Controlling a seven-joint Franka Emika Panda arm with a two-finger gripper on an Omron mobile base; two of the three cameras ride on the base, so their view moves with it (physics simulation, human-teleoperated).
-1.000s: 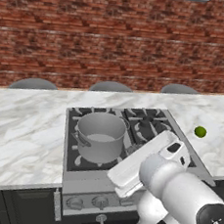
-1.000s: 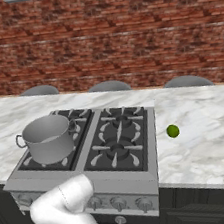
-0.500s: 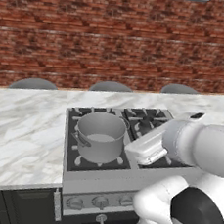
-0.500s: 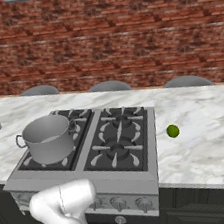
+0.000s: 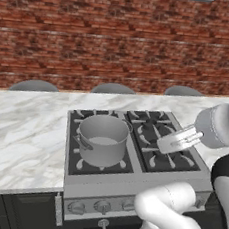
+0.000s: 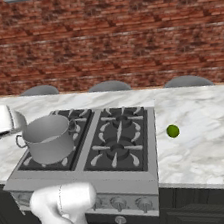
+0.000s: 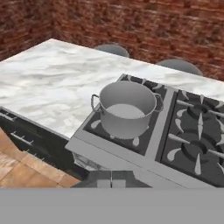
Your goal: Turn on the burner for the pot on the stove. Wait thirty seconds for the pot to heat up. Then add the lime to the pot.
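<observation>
The grey pot (image 5: 103,138) stands on the front left burner of the stove (image 5: 174,163), also seen as the pot (image 6: 48,138) on the stove (image 6: 121,145). I see no flame under it. The pot (image 7: 126,108) has nothing in it. The lime (image 6: 173,131) lies on the marble counter just right of the stove. My gripper (image 5: 163,145) hangs in the air above the stove's front, to the right of the pot and apart from it. Its fingertips (image 7: 105,183) are shut together with nothing between them.
A row of round knobs (image 5: 101,205) runs along the stove's front panel, also seen as the knobs (image 6: 116,202). The marble counter (image 6: 208,136) stretches to both sides of the stove. Grey stool tops (image 5: 112,88) stand behind it, before a brick wall.
The arm has swung up and to the right in the left base view, lifting the shut gripper away from the stove's front. Pot and lime have stayed where they were.
</observation>
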